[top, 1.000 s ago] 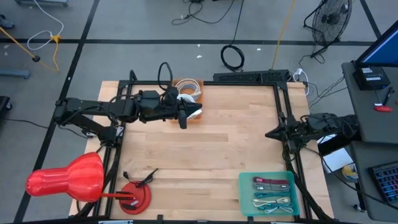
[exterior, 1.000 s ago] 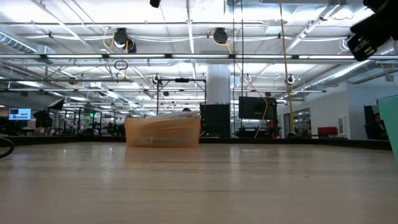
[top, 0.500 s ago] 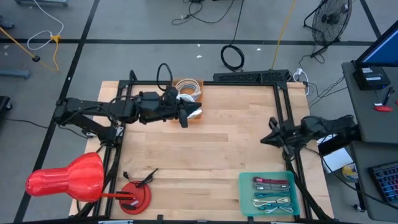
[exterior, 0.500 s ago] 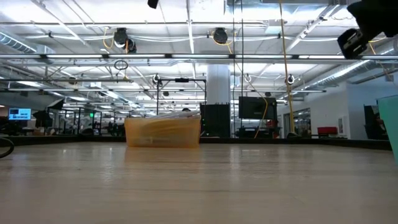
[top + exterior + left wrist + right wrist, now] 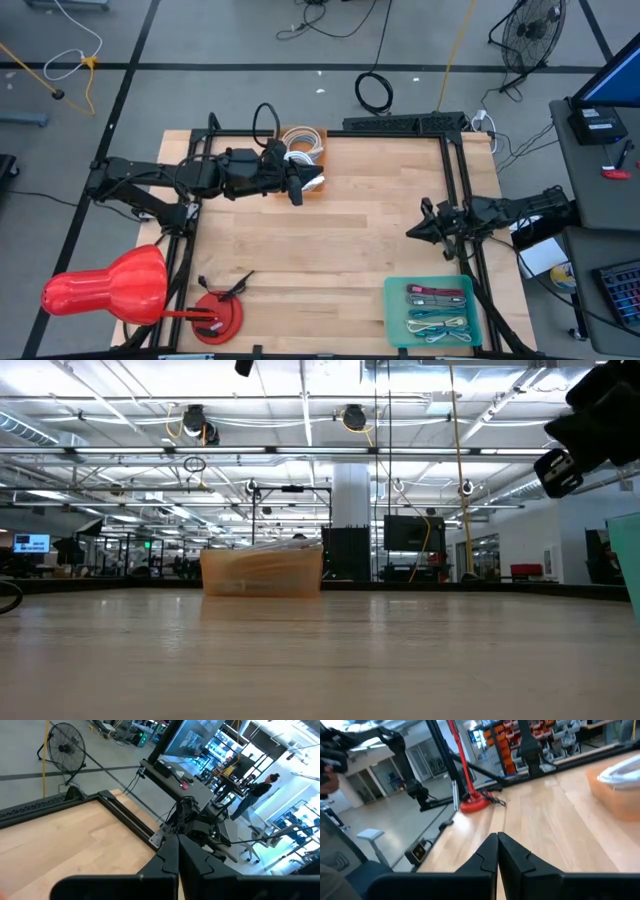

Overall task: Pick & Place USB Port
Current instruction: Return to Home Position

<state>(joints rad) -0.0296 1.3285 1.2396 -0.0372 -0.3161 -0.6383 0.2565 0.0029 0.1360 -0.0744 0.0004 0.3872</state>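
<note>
An orange bin with coiled white cables stands at the table's far edge, left of middle; it also shows in the low view and the right wrist view. A teal tray at the near right holds several cables. A USB port by itself I cannot make out. My left gripper hangs shut high over the bin's near side, holding nothing. My right gripper is shut and empty, above the table's right part, pointing toward its left edge.
A red stand with a round base and a red bulb-shaped thing sit at the near left. A black frame runs along the table's sides. Bare wood lies between bin and tray. People stand in the room beyond.
My right gripper has come down and moved out over the table, toward its left and near edges, staying shut. My left gripper has kept its place over the bin.
</note>
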